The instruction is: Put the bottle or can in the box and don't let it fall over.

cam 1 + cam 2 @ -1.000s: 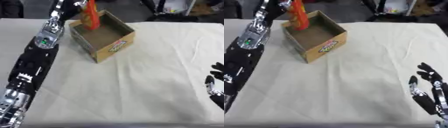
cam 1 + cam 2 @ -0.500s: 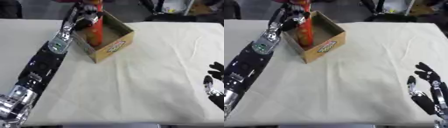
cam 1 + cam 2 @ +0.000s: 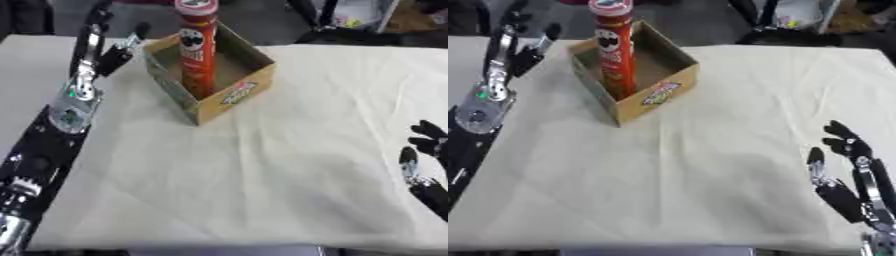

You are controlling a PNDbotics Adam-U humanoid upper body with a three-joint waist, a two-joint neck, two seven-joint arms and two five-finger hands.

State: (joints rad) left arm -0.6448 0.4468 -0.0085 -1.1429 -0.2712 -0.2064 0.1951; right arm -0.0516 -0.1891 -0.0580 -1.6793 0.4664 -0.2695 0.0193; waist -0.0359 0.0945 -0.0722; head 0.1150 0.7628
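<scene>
1. As seen from the left eye view, the red can [image 3: 196, 47] stands upright inside the cardboard box [image 3: 234, 95] at the table's far edge, just left of centre; the placing looks done. The left hand [image 3: 105, 42] is just beside the box, apart from it, fingers spread and holding nothing.
2. From the right eye view, the right hand [image 3: 846, 187] rests idle at the table's near-right corner, fingers spread. Judged remaining: only clearing the left arm without knocking the can.

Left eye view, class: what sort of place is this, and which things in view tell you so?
Probably a robot lab or test room: a table under a plain cream cloth, one cardboard box holding a red can, and dark equipment clutter behind.
</scene>
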